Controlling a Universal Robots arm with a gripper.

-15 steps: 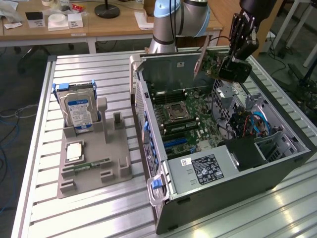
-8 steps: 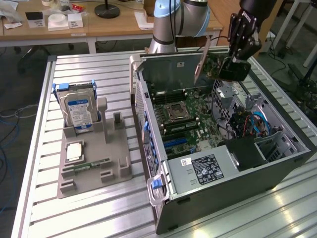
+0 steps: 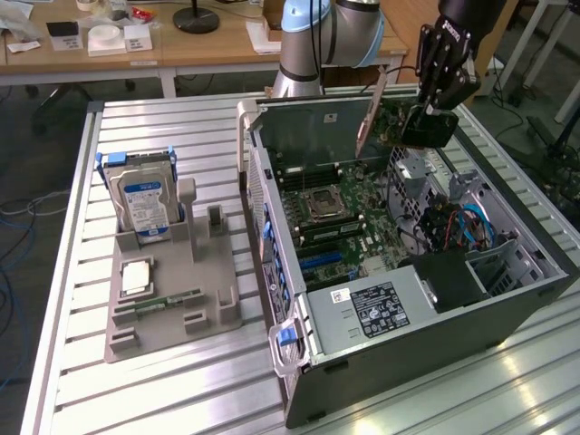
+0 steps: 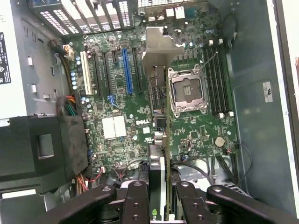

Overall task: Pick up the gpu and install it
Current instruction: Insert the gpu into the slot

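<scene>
Item inspected: the gpu point(image 3: 381, 122) point(image 4: 160, 98). It stands on edge in the air over the open computer case point(image 3: 408, 308), clear of the motherboard point(image 3: 335, 227) point(image 4: 121, 126) and seated in no slot. Its metal end bracket points toward the slotted rear wall of the case. In the wrist view the card's thin edge runs between the bank of expansion slots, including the blue slot point(image 4: 126, 70), and the open CPU socket point(image 4: 187, 91) point(image 3: 322, 204).

My gripper point(image 3: 424, 127) point(image 4: 163, 196) is clamped on the gpu. My fingers point(image 4: 135, 200) press on both faces of the card at the end away from the bracket. In the exterior view I hang above the far right corner of the case.

The case lies on its side with the panel off. Cables are bundled beside a black shroud point(image 4: 42, 144).

To the exterior view's left of the case, well apart from it, a grey holder point(image 3: 172, 308) sits on the slatted tabletop point(image 3: 163, 390). It carries a silver hard drive point(image 3: 145, 204) with a blue label standing upright, a square processor chip point(image 3: 136, 276) lying flat, and a narrow green RAM stick point(image 3: 168, 301) lying flat just beside the chip.
</scene>
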